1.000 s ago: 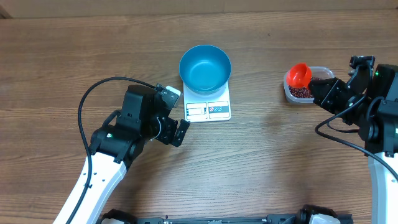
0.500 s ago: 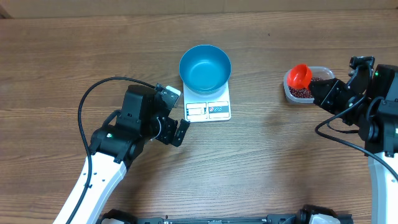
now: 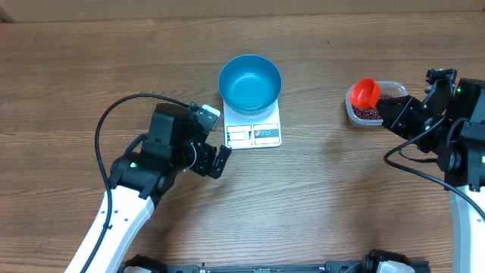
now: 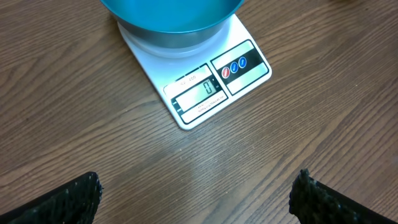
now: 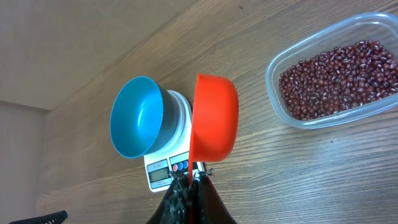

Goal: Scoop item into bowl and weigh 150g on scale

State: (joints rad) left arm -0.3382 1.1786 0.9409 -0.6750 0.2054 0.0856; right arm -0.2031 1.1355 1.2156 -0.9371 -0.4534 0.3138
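1 scoop, clamped in your closed right gripper, hangs near the beans; your left gripper gapes empty. Dip shallowly, then lift level.

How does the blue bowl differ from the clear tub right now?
The blue bowl is round and opaque; the clear tub is rounded-rectangular and see-through. The bowl is empty; the tub holds beans. The bowl sits on the scale; the tub rests on the table. Both are open-topped.
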